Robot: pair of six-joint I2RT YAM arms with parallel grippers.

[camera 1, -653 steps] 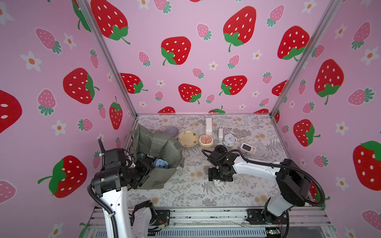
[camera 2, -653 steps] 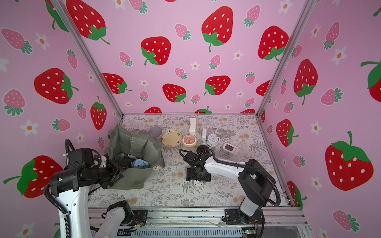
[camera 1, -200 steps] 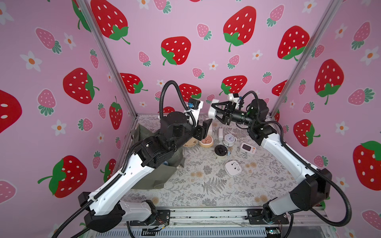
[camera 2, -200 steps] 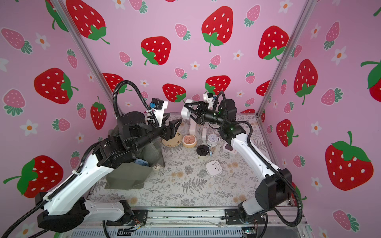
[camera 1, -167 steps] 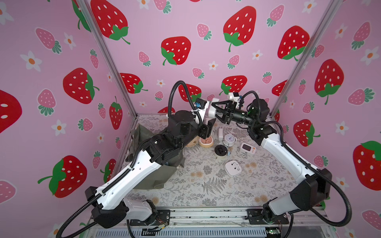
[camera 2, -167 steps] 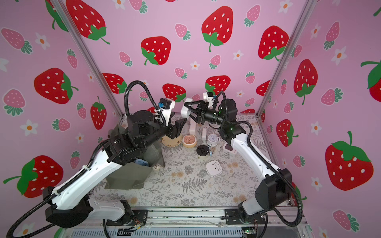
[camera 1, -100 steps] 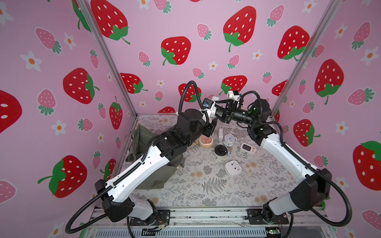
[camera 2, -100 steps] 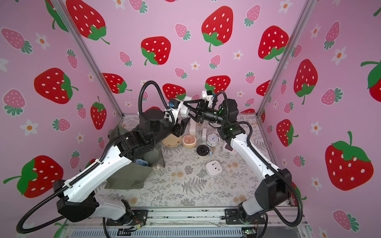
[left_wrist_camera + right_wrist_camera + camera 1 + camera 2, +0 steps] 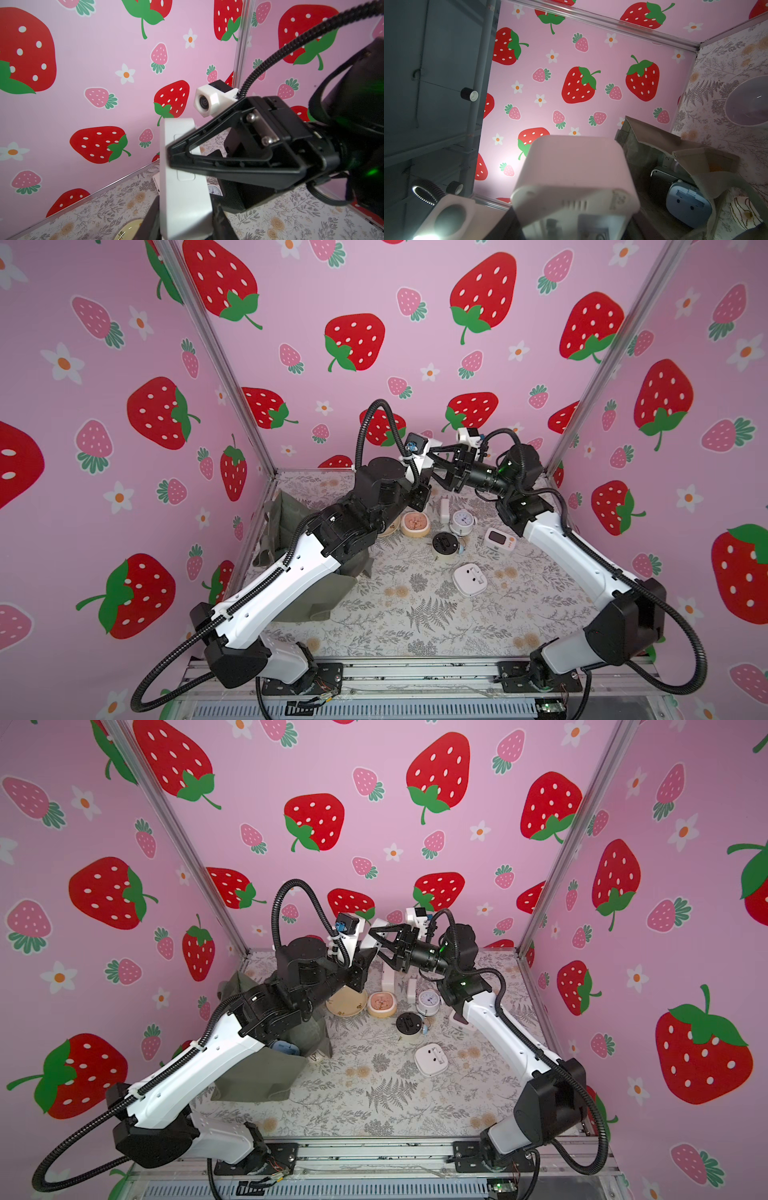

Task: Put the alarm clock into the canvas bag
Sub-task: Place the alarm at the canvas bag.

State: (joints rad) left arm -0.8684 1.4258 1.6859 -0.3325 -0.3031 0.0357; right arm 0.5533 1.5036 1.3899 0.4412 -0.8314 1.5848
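A white boxy alarm clock (image 9: 182, 187) (image 9: 575, 166) (image 9: 373, 936) hangs in the air above the back of the table, gripped from both sides. My left gripper (image 9: 185, 218) (image 9: 363, 963) is shut on its lower end, one dark finger on each side. My right gripper (image 9: 575, 218) (image 9: 376, 946) holds the other end, one of its black fingers (image 9: 207, 164) lying across the clock's face. The olive-grey canvas bag (image 9: 286, 522) (image 9: 257, 1081) (image 9: 654, 141) stands open at the left, partly hidden under my left arm. A blue clock (image 9: 687, 205) lies inside it.
On the floral table stand a round white clock (image 9: 462, 520), a small digital clock (image 9: 498, 538), a black-topped cylinder (image 9: 444, 545), a white square device (image 9: 469, 578), a pink bowl (image 9: 414, 524) and a yellow plate (image 9: 347, 1002). A lavender bowl (image 9: 749, 101) sits behind the bag.
My left arm has swung up and right from over the bag to the clock held high by my right gripper. Its jaws have closed on the clock. The right arm has risen high above the table.
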